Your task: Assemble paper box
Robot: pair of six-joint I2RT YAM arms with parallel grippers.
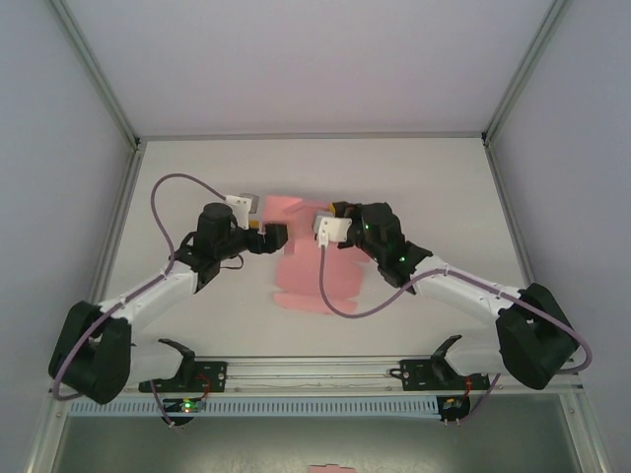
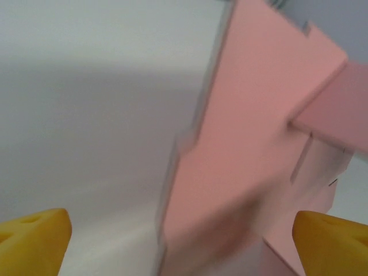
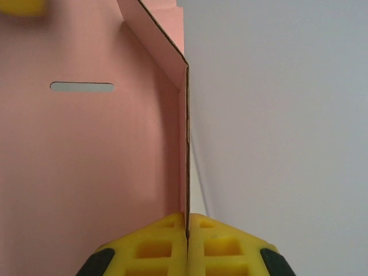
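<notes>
The pink thin-card die-cut sheet (image 1: 317, 284) is held up off the table mid-scene by the right gripper, flaps spread. Near its far end one flap (image 3: 175, 144) stands upright beside a slotted panel (image 3: 86, 161).

Lab robot cell: white table (image 1: 444, 197), aluminium frame (image 1: 92, 69), plain walls (image 1: 296, 59)

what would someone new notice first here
The pink paper box, a die-cut sheet partly folded up, stands out against the white table between the two arms. In the right wrist view, the yellow-tipped right gripper is clamped shut on the edge of a raised flap. The left gripper sits wide open with the sheet in front of it.
</notes>
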